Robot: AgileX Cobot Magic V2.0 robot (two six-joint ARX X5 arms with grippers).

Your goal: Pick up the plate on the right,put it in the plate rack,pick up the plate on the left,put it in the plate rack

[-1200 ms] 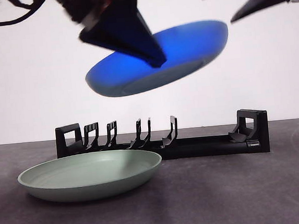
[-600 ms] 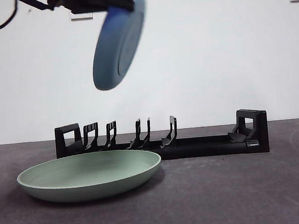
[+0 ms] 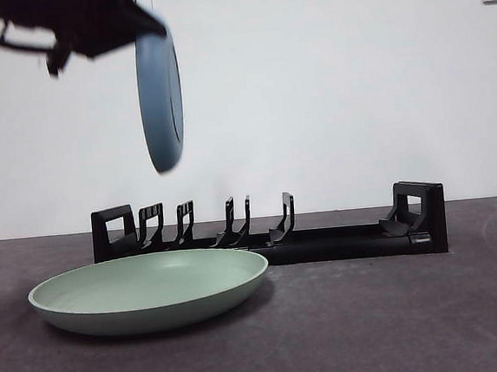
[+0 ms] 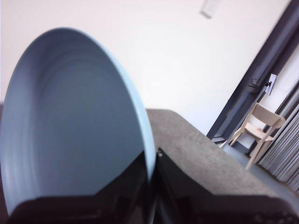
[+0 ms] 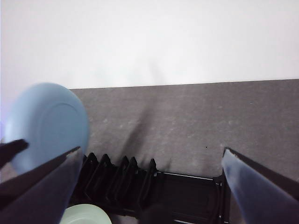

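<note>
A blue plate hangs on edge, upright, high above the left end of the black plate rack. My left gripper is shut on the rim of the blue plate, coming in from the upper left in the front view. A pale green plate lies flat on the table in front of the rack's left half. My right gripper is open and high above the table, looking down on the rack, the blue plate and the green plate.
The dark grey table spreads in front of the rack, and a white wall stands behind it. A wooden chair shows beyond the table in the left wrist view.
The blue plate has turned from a tilted pose to standing on edge and has shifted slightly left and lower. The right gripper left the front view a second ago.
</note>
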